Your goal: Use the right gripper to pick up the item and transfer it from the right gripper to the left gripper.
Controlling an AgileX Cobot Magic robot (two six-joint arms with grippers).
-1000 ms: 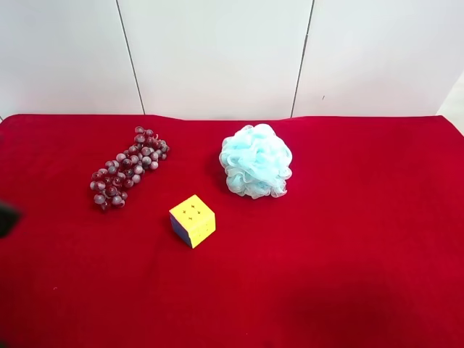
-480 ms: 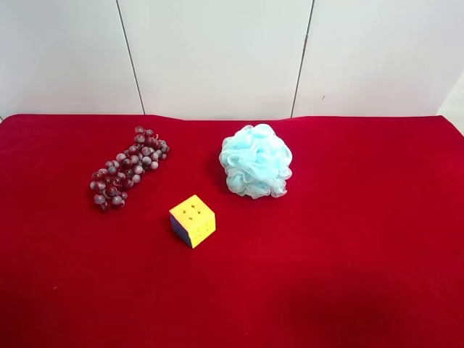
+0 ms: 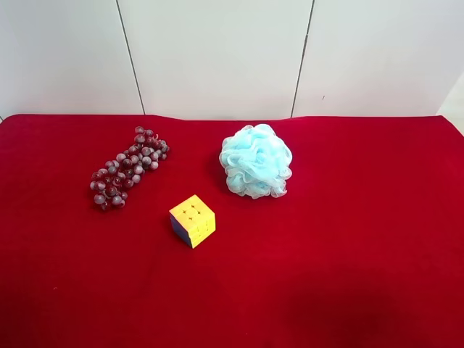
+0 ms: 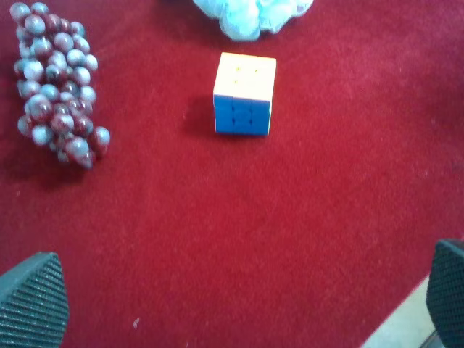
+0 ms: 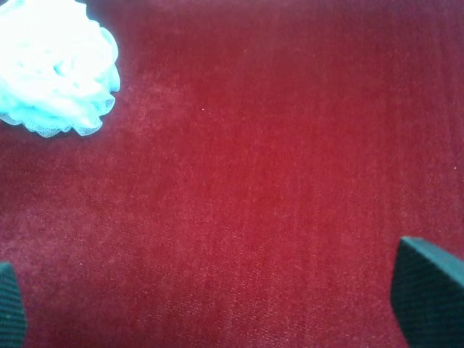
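Three items lie on the red cloth [image 3: 348, 239]: a light blue mesh bath sponge [image 3: 256, 161], a puzzle cube [image 3: 193, 220] with a yellow top, and a bunch of dark red grapes [image 3: 127, 167]. Neither arm shows in the exterior high view. My right gripper [image 5: 217, 301] is open and empty over bare cloth, with the sponge [image 5: 52, 67] some way off from it. My left gripper [image 4: 239, 297] is open and empty, with the cube [image 4: 245, 93], the grapes [image 4: 56, 90] and the sponge's edge [image 4: 254, 13] ahead of it.
A white panelled wall [image 3: 217, 58] stands behind the table's far edge. A pale strip past the cloth's edge [image 4: 406, 330] shows in the left wrist view, close to one left fingertip [image 4: 446, 290].
A dark part of the arm at the exterior high view's left edge, seen one second ago, has gone out of view. The three items have not moved.
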